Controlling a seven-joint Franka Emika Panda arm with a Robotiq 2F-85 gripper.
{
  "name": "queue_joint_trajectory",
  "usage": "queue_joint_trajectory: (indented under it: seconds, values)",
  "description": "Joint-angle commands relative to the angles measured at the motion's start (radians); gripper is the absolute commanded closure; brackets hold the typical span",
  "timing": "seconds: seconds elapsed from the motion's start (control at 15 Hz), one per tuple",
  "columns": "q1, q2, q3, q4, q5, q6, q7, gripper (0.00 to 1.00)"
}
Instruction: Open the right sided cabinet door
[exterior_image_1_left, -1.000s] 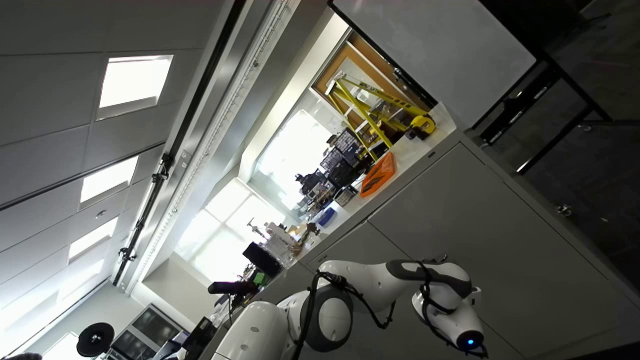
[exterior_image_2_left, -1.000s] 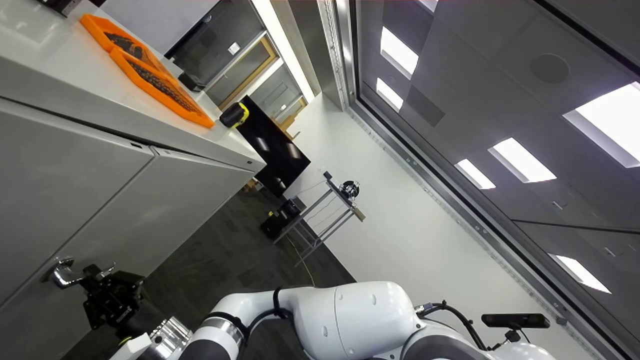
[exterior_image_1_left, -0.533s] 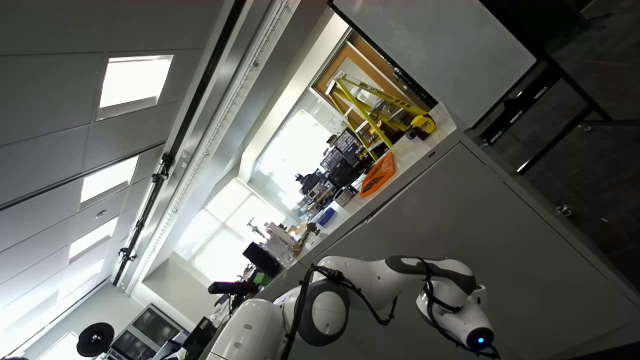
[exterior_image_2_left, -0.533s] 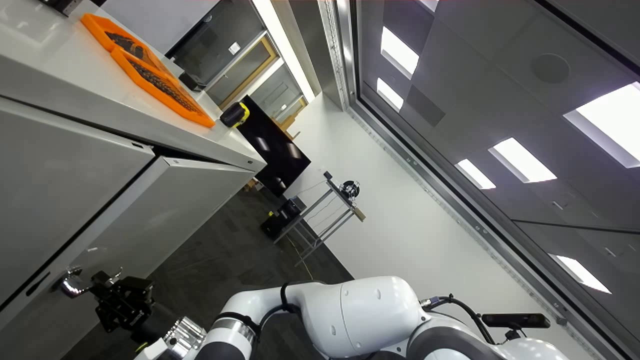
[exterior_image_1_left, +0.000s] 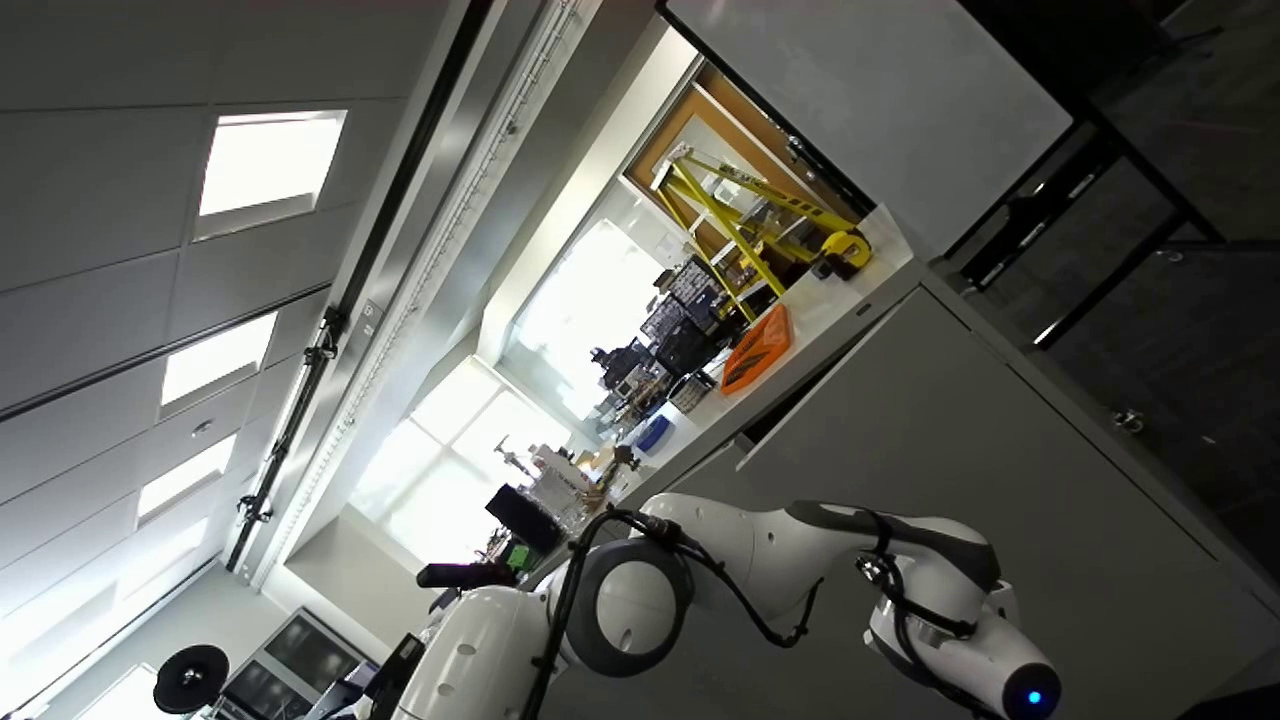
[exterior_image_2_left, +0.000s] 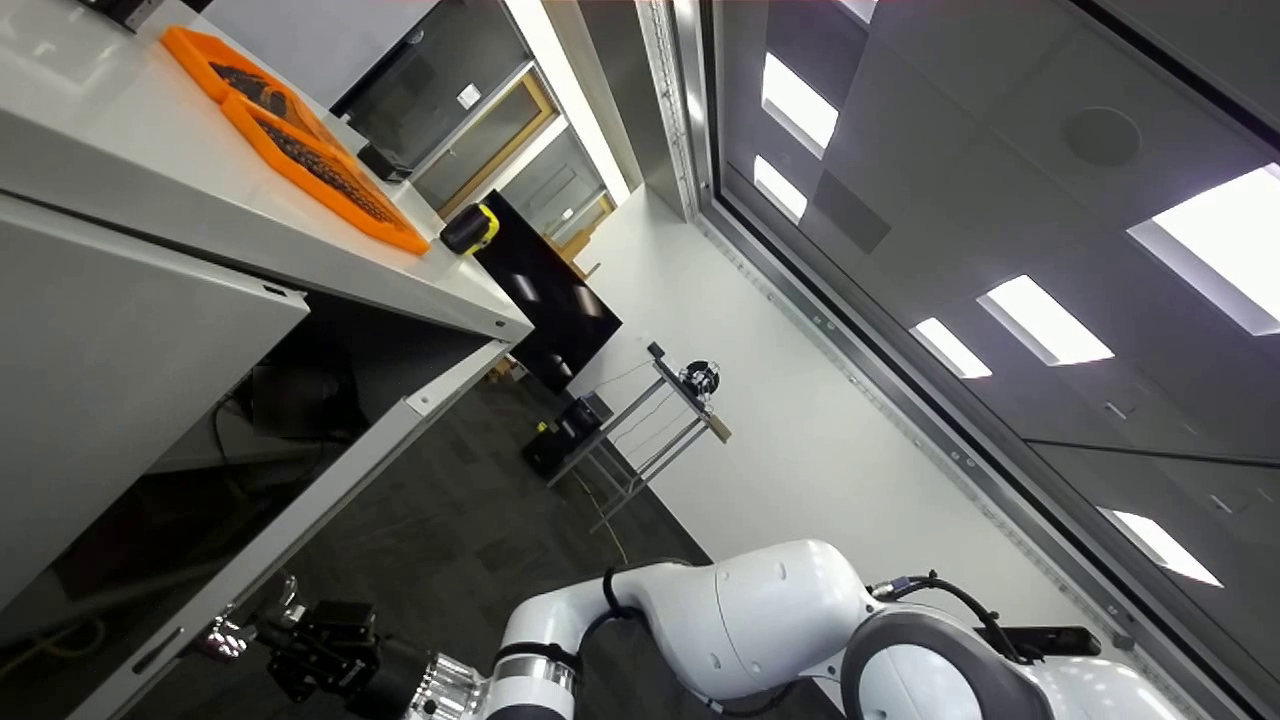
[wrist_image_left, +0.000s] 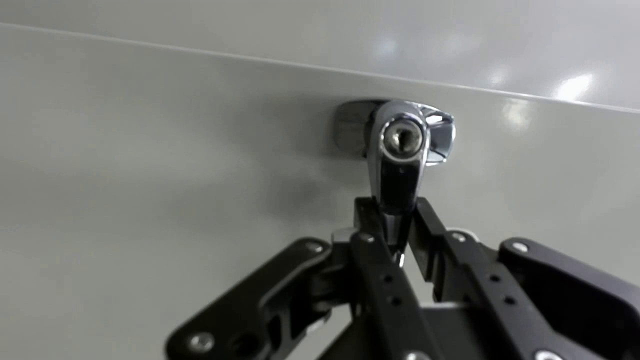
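The right sided cabinet door is a light-grey panel, seen from its front in an exterior view and almost edge-on in an exterior view. It stands well ajar, swung out from the cabinet. Its small silver handle has a keyhole and sits near the door's free edge. The handle also shows in both exterior views. My black gripper is shut on the handle's lever, one finger on each side. The gripper is outside the door. In an exterior view the arm hides it.
The other cabinet door is closed beside the opening. The dark cabinet inside holds a dark object and a cable. The white counter above bears an orange tray and a tape measure. A whiteboard stands beyond.
The door has swung outward from almost closed to well ajar, showing the cabinet's inside. My gripper and arm have moved outward with the handle, still holding it.
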Motion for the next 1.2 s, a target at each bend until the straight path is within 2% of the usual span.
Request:
queue_joint_trajectory:
  seconds: [0.0,0.27,0.4,0.53,0.6,0.8,0.93,1.0,1.13]
  values:
    - [-0.048,-0.095,-0.05,-0.116,-0.127,-0.03,0.03,0.93]
    - [-0.106,-0.148,-0.089,-0.174,-0.255,-0.053,0.027,0.93]
    - [-0.134,-0.174,-0.098,-0.2,-0.29,-0.046,0.021,0.53]
    - [-0.158,-0.197,-0.108,-0.221,-0.294,-0.037,0.013,0.49]
    - [-0.168,-0.21,-0.11,-0.235,-0.286,-0.03,0.005,0.44]
    - [-0.185,-0.272,-0.113,-0.313,-0.232,0.014,-0.046,0.2]
    - [-0.188,-0.328,-0.112,-0.395,-0.148,0.066,-0.106,0.05]
    - [-0.184,-0.356,-0.115,-0.438,-0.092,0.094,-0.15,0.01]
    - [-0.181,-0.404,-0.123,-0.514,0.016,0.124,-0.227,0.0]
